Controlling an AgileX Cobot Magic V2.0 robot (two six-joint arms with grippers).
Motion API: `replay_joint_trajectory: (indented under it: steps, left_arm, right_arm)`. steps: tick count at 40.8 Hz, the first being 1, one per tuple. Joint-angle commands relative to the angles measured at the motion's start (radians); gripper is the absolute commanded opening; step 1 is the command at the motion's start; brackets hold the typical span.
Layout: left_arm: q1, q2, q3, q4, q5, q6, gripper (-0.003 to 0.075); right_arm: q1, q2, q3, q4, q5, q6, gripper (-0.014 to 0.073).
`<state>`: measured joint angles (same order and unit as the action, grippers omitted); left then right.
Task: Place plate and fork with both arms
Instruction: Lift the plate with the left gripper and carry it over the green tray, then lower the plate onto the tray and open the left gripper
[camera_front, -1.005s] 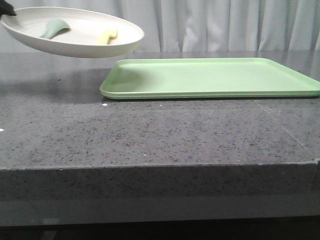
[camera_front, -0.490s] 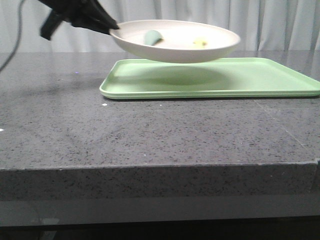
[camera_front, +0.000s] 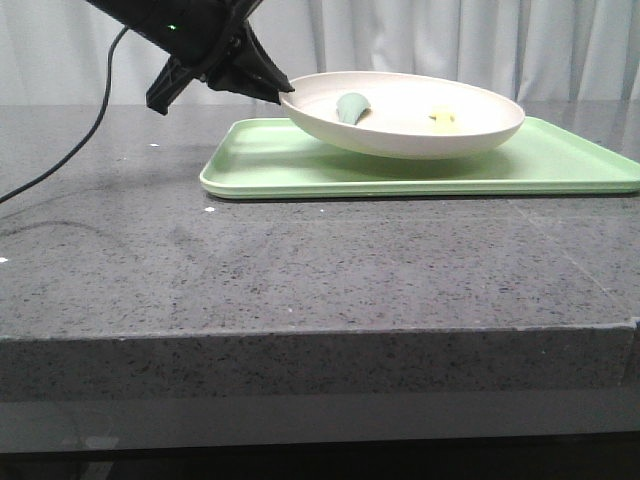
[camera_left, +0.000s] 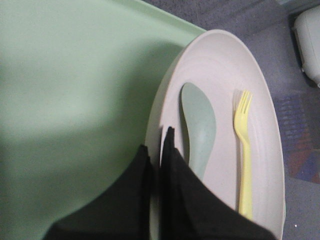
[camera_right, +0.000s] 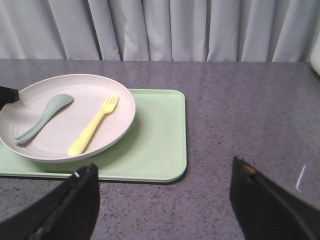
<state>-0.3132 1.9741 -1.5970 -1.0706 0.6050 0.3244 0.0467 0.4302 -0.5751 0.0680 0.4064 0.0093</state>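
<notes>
Quick count of what's out here: one plate (camera_right: 65, 116), cream and round, and that's the only plate on show. One fork (camera_right: 93, 124), pale yellow. One spoon (camera_right: 44, 115), a stubby teal thing, so that makes two utensils all told. One tray (camera_right: 159, 140), light green and rectangular. One table (camera_front: 300, 270), dark speckled stone. Two grippers in play: the left gripper (camera_left: 156, 150) with its two black fingers, and the right gripper (camera_right: 165, 205), again two black fingers. One black cable (camera_front: 70, 150) trailing off the left arm. One curtain (camera_right: 160, 30) across the back.
</notes>
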Motion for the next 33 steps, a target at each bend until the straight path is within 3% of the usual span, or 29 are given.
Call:
replay_joint_trajectory:
  steps: [1, 33]
  left_arm:
    - [-0.011, -0.044, -0.04, -0.086, -0.034, -0.018, -0.0018]
    - [-0.036, -0.021, -0.038, -0.075, -0.021, -0.018, -0.0017]
  right_arm:
    - [-0.004, 0.013, -0.036, 0.005, -0.072, -0.009, 0.0565]
    - [-0.004, 0.013, -0.036, 0.005, -0.072, -0.009, 0.0565]
